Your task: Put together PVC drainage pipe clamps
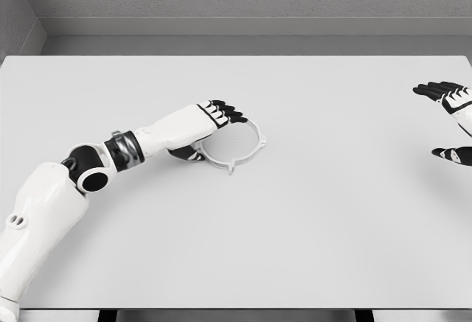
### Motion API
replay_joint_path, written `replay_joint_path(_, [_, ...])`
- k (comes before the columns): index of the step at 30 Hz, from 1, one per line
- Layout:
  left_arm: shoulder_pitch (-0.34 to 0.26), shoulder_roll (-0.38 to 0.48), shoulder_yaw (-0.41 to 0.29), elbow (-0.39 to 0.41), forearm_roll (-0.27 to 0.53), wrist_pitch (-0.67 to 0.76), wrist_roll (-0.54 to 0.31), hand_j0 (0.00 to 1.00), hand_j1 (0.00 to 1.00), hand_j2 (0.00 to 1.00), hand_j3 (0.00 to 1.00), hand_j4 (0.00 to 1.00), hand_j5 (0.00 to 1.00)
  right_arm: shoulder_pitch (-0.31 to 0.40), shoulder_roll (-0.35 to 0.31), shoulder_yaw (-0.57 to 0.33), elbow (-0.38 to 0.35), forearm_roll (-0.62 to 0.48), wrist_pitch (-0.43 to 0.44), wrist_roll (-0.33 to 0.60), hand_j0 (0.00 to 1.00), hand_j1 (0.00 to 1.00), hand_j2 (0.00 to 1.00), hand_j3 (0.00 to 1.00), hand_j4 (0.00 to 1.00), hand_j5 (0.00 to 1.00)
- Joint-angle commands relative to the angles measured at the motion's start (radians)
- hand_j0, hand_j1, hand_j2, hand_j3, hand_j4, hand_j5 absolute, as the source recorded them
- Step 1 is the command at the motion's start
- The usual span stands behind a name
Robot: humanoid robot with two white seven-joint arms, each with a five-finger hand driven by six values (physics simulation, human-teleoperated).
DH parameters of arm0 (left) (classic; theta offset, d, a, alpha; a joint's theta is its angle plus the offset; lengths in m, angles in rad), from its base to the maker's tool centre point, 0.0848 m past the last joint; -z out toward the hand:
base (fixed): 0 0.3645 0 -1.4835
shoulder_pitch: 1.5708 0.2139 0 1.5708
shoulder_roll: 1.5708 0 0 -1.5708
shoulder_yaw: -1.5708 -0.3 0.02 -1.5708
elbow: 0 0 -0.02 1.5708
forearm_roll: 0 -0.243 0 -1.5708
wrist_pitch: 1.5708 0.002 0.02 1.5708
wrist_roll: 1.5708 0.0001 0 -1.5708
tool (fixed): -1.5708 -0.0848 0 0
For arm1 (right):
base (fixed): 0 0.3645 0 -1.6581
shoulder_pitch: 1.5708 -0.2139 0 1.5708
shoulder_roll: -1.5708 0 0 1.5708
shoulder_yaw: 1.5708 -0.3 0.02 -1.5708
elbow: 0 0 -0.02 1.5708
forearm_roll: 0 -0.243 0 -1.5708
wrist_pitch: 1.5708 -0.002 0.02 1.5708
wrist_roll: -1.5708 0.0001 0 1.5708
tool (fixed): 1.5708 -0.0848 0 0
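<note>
**Left hand on clamp ring, right hand idle at edge**

Clamp [237, 144]: white ring, lying flat on the surface [295, 226], left of centre. Round, so no real long axis; small tabs stick out at the lower edge and right side, the lower one pointing toward the robot.

Left hand [210, 119]: reaches in from lower left, forearm angled up and right. Fingers extended over the ring's left rim, thumb curled underneath on the near side. Looks like a pinch on the rim, but contact is partly hidden, so can't tell if it's actually gripping.

Right hand [450, 101]: far right edge, partly cut off by the frame, fingers spread loosely, holding nothing, well apart from the clamp.

Room: clamp sits well clear of all surface edges. Wide bare area to its right and toward the robot. Far edge lies some way beyond the ring.

Surface: plain white, matte. Behind it a grey floor strip and grey textured wall; another wall at the left corner.
</note>
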Motion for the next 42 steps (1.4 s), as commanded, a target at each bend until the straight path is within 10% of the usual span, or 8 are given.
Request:
replay_joint_path(1, [0.000,-0.004,0.001,0.000,0.007,0.001,0.001,1.00,1.00,1.00,1.00,1.00,1.00,0.000,-0.001,0.000,0.000,-0.007,0.002,-0.001,1.00,1.00,1.00,1.00,1.00,1.00])
replay_joint_path(42, [-0.026,-0.009,0.016,0.026,0.020,0.001,0.001,1.00,1.00,1.00,1.00,1.00,1.00,0.002,-0.001,0.000,0.001,-0.007,0.002,-0.001,1.00,1.00,1.00,1.00,1.00,1.00])
